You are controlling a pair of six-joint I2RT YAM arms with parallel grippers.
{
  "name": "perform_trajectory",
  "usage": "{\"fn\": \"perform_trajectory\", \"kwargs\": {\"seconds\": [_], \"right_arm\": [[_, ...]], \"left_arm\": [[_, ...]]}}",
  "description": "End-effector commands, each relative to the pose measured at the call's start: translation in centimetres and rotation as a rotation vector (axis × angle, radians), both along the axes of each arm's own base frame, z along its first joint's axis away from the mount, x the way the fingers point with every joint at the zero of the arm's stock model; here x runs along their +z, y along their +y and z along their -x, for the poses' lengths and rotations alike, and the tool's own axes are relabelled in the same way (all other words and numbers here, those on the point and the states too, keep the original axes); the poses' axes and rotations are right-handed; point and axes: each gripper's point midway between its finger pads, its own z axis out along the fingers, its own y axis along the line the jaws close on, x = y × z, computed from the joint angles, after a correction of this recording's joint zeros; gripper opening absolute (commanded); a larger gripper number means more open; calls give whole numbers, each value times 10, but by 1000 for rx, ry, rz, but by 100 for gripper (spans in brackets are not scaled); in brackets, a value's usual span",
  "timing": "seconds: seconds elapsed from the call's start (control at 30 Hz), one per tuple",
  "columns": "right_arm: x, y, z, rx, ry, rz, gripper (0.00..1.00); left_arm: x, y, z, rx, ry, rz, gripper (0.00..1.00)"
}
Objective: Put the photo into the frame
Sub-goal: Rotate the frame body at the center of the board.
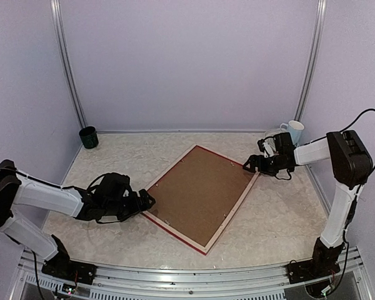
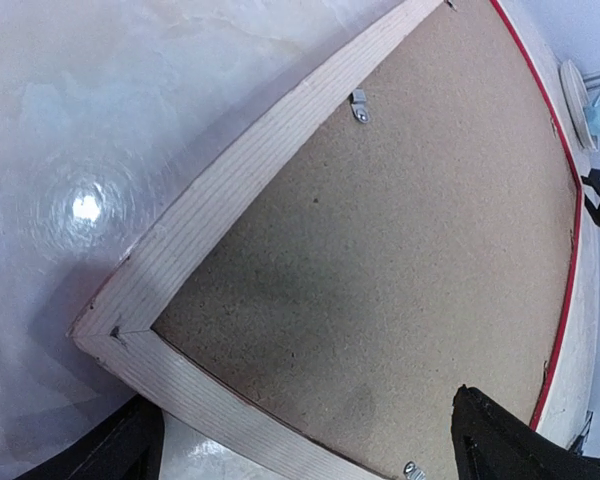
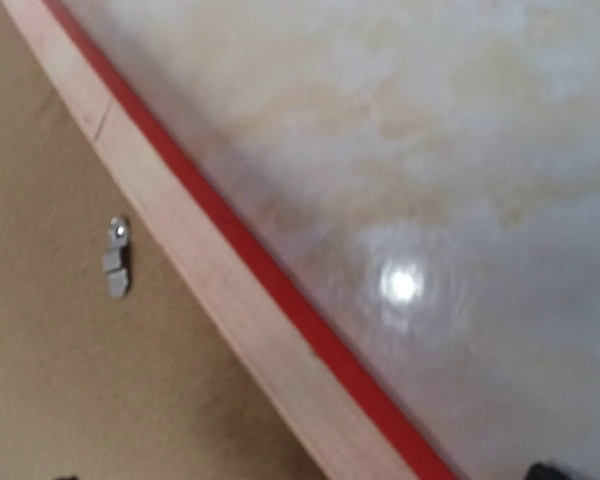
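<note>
Lilac walls (image 1: 187, 62) close in a pale, marbled worktop (image 1: 281, 219) on three sides. At its middle the frame (image 2: 250, 188) lies flat and face down, turned at an angle so one corner points toward the back wall and another toward the near edge. Its pale wood back faces up, with a thin line of red along the outer edges. A brown backing board (image 1: 200, 195) fills the opening, with small metal clips (image 2: 360, 105) along its border.

The left hand (image 1: 147, 201) sits low at the frame's left corner, jaws spread wide and holding nothing. In the left wrist view one dark finger (image 2: 120, 450) is over the bare worktop just outside the wood, and the other is over the board. I cannot tell whether either one touches.

The right hand (image 1: 249, 165) is at the frame's right corner, also wide open and empty. Its wrist view looks down on a stretch of wood border, the red edge, one clip and the shiny worktop beside them. The fingers barely show there.

A dark cup (image 1: 88, 137) stands in the back left corner of the worktop. A white and pale blue mug (image 1: 294, 131) stands in the back right corner, just behind the right arm.
</note>
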Motion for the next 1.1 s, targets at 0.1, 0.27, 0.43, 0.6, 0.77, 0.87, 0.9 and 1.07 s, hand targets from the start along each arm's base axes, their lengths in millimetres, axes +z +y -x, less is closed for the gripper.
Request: {"fn": "perform_trajectory", "kwargs": {"seconds": [0.1,0.27,0.43,0.6,0.77,0.87,0.9,1.07], "right_arm": [[2,25,40,61,50,-23,96],[-5,27,58,63,73,-5,96],[-3,28,74,63,81,2,96],[1,28,93,70,77,9,96],[3,24,111,68,76,20,96],[6,23,121,68,76,19,96],[7,23,124,69,76,16,96],[11,23,137,74,73,7,96]], "left_arm": [[-9,4,-13,-20,8,-26,99],[-16,2,-17,-25,18,-22,99],[-23,0,-19,-23,30,-23,99],[-25,1,-25,-16,27,-25,99],[-25,3,-30,-9,24,-30,99],[-26,0,-32,-25,31,-23,99],[-26,0,-34,-24,29,-23,99],[-25,-2,-45,-28,27,-6,99]]}}
